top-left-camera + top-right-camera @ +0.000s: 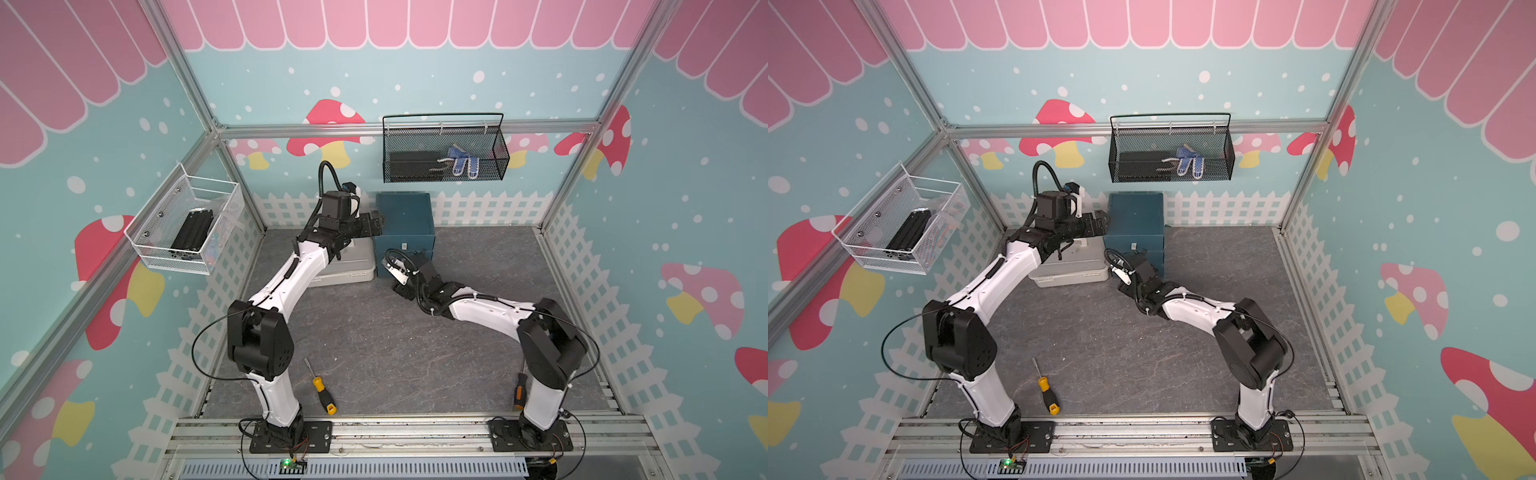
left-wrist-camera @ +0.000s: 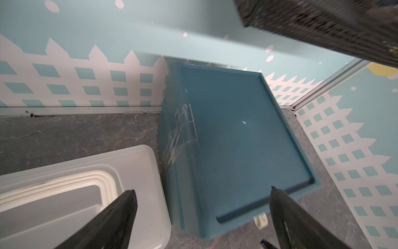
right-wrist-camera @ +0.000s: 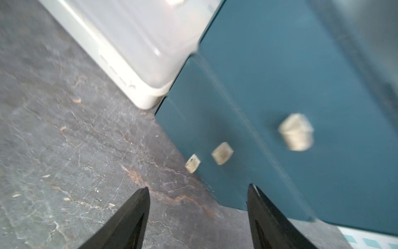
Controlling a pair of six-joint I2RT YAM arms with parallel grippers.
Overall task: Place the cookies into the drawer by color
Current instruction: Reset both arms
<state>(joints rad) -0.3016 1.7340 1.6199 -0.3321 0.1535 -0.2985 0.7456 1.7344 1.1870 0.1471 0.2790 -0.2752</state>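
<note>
The drawer [image 1: 405,220] looks shut at the back wall, and no cookies are in sight.
The right gripper [image 3: 198,186], jaws apart and empty, faces its pull tabs [image 3: 222,153] from just in front, so it is the nearer arm. The left gripper [image 2: 202,190], spread wide and empty, hovers over the top.

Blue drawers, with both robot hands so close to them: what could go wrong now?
The right gripper is open close to the blue drawers; it might shove them all back instead of catching a small white pull tab. The left gripper, also open, hangs over their top near the grey case; the two arms could bump each other there.
</note>
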